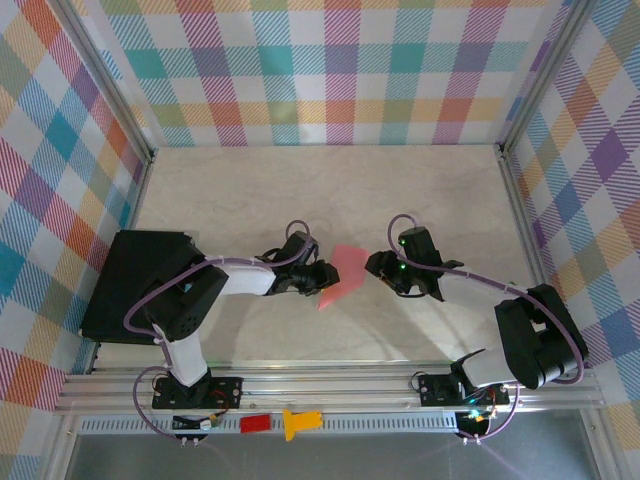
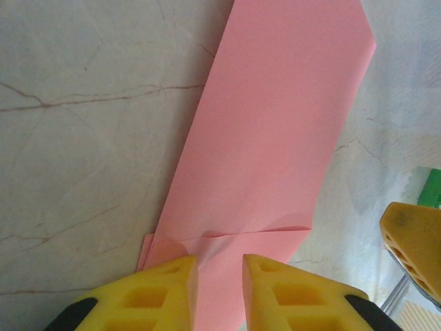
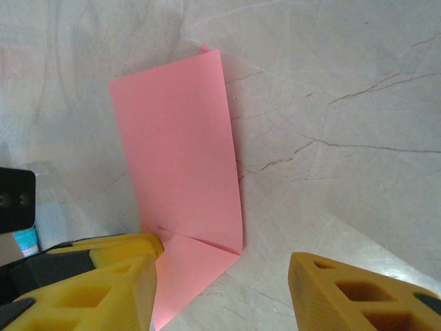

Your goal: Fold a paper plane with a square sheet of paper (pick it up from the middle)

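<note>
One pale, marble-veined tabletop (image 1: 300, 190) carries the salmon-pink paper (image 1: 338, 275), which lies between the two arms. From the left wrist the paper (image 2: 269, 138) is thin and matte, a long folded strip with a clipped far corner and a cross crease. From the right wrist the paper (image 3: 179, 152) shows a lifted edge. The right tool (image 1: 380, 268) (image 3: 226, 252) is spread wide beside it. The left tool (image 1: 318, 280) (image 2: 219, 265) has its yellow fingers narrowly parted over the strip's near end.

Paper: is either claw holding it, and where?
Right claw is open, holding nothing. Left claw straddles the near end of the paper; grip cannot be told.
</note>
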